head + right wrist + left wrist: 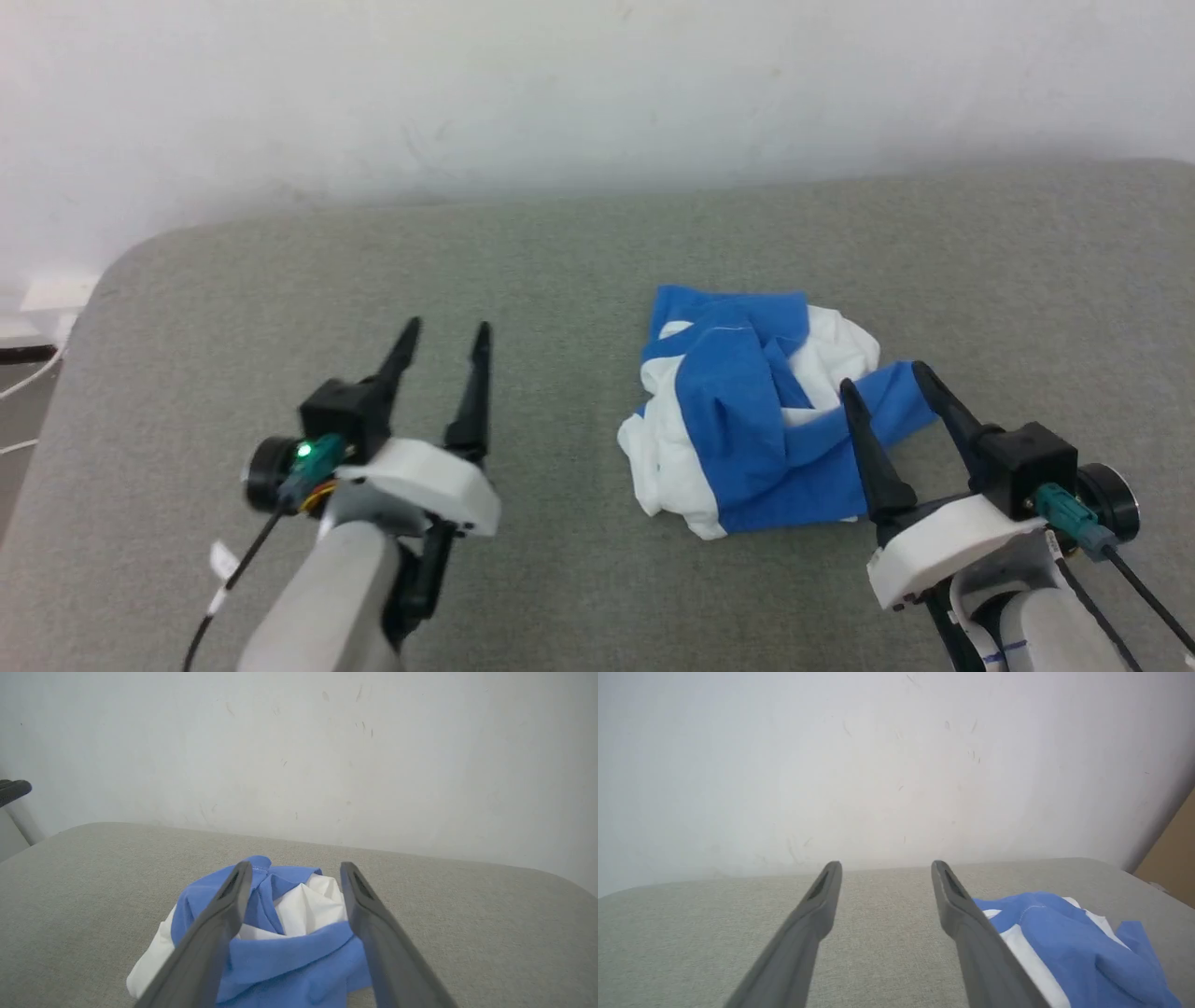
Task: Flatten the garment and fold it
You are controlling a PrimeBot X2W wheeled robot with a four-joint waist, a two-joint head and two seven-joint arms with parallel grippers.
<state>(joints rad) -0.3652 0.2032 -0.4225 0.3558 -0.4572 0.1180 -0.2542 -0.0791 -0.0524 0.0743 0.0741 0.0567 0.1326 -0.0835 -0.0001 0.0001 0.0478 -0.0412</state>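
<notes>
Loosely crumpled garment (747,411), right gripper (882,375) spread nearby

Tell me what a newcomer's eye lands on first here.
A crumpled T-shirt of white and bright blue cloth lies bunched in a heap right of centre on the grey fabric surface. The right gripper, its two dark fingers spread open, hangs at the heap's near right edge; the left gripper, also open, is off to the left over bare fabric.
</notes>
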